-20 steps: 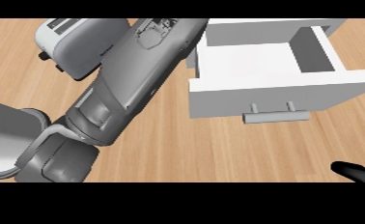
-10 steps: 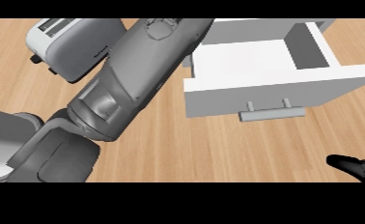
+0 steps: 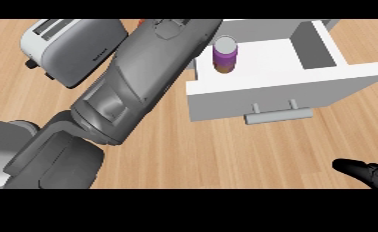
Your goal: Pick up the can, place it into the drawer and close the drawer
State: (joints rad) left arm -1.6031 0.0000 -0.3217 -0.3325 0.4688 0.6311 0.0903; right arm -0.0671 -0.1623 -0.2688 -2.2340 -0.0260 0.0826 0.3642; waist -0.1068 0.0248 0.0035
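The can (image 3: 225, 56) stands upright inside the open drawer (image 3: 266, 103), by its left wall, so only closing seems left; the left hand is out of view, and I cannot tell the pose of the right hand (image 3: 358, 170), below-right of the drawer.

A pale, wood-grained kitchen counter (image 3: 221, 151) fills the view under soft, even light. A silver-and-white toaster (image 3: 70, 51) stands at the upper left, slots up, with a black knob on its side.

Grey, smooth-panelled left forearm (image 3: 140, 81) — broad, boxy casing — and a black right hand (image 3: 358, 170).
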